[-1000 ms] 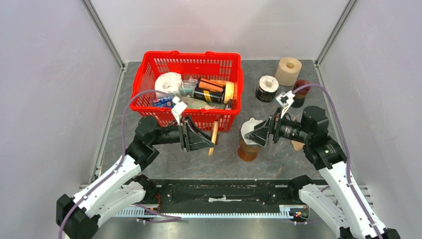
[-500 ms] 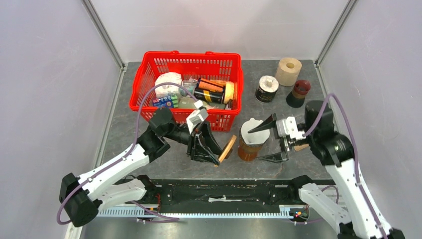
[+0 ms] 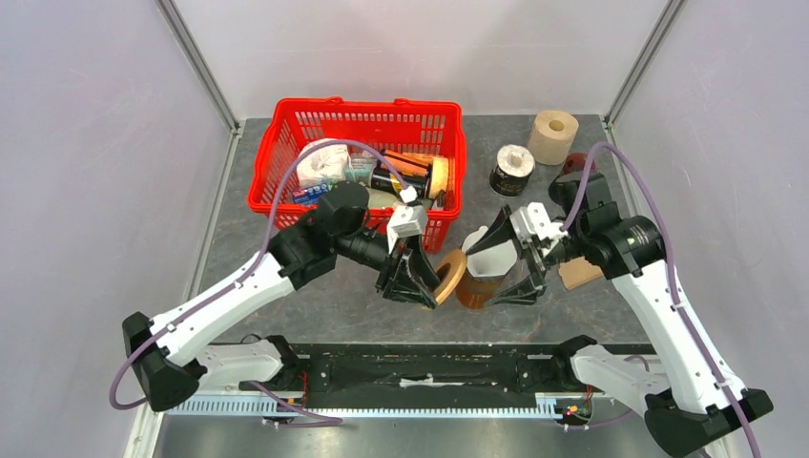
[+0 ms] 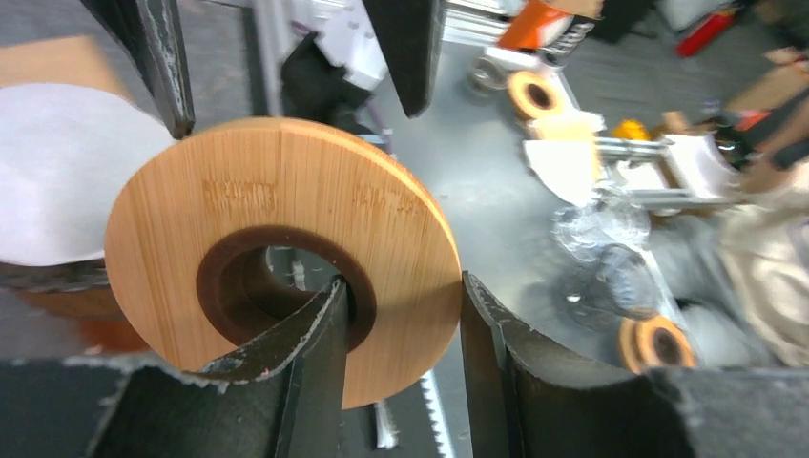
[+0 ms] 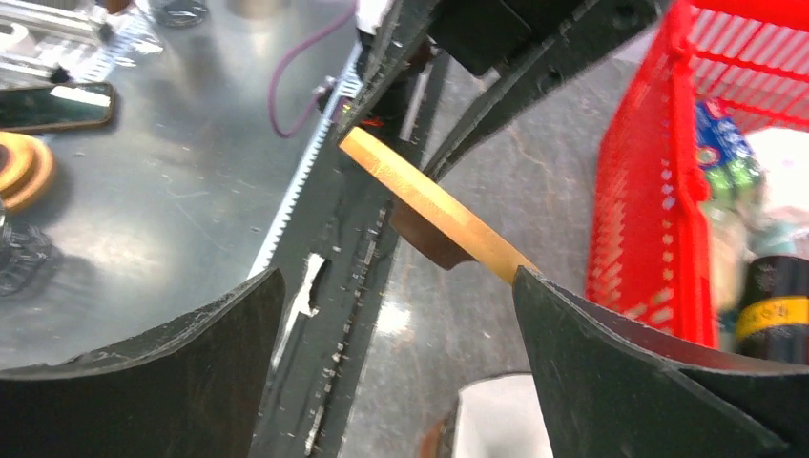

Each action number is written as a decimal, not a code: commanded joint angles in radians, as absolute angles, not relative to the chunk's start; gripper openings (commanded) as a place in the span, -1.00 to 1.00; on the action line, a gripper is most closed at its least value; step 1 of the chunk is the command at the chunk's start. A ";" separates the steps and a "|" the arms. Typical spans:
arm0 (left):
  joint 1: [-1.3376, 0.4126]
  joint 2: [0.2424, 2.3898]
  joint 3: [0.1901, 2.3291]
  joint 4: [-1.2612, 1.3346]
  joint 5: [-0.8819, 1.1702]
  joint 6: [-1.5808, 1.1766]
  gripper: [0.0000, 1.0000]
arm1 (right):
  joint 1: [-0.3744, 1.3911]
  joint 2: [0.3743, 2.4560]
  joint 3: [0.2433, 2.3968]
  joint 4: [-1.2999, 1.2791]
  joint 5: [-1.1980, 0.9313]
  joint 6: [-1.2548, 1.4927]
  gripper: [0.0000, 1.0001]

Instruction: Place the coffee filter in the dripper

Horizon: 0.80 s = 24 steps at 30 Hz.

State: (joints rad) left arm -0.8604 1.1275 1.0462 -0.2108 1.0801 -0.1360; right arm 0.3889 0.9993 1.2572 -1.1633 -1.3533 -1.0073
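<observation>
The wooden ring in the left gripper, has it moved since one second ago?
Yes. The wooden ring went right, from below the red basket to beside the amber jar.

Pale walls point(image 3: 429, 48), grey tabletop point(image 3: 324, 310)

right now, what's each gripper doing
Left gripper: shut on the wooden ring.
Right gripper: open, holding nothing.
</observation>
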 commanded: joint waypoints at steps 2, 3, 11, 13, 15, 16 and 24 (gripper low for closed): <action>-0.891 1.148 1.314 -0.655 0.695 0.305 -0.95 | 0.397 0.896 1.159 -0.527 -1.039 -0.247 0.95; -0.893 1.158 1.350 -0.702 0.661 0.349 -0.95 | 0.396 0.882 1.146 -0.441 -0.884 -0.145 0.94; -0.942 1.329 1.600 -0.974 0.331 0.532 -0.96 | 0.397 0.967 1.355 -0.535 -0.633 0.374 0.94; -0.964 1.365 1.634 -1.016 0.303 0.571 -0.96 | 0.397 0.959 1.345 -0.521 -0.556 0.480 0.94; -0.982 1.373 1.638 -1.017 0.299 0.594 -0.95 | 0.397 0.954 1.321 -0.507 -0.502 0.581 0.94; -0.988 1.375 1.640 -1.013 0.293 0.602 -0.95 | 0.397 0.954 1.313 -0.517 -0.473 0.608 0.92; -1.042 1.420 1.711 -1.002 0.202 0.621 -0.96 | 0.399 1.033 1.293 -0.585 -0.445 0.702 0.69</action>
State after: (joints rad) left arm -1.0145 1.4113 1.6238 -1.0229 0.2813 0.5568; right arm 0.3954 0.9939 1.3033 -0.5678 -0.4755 0.5972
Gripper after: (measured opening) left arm 0.484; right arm 0.865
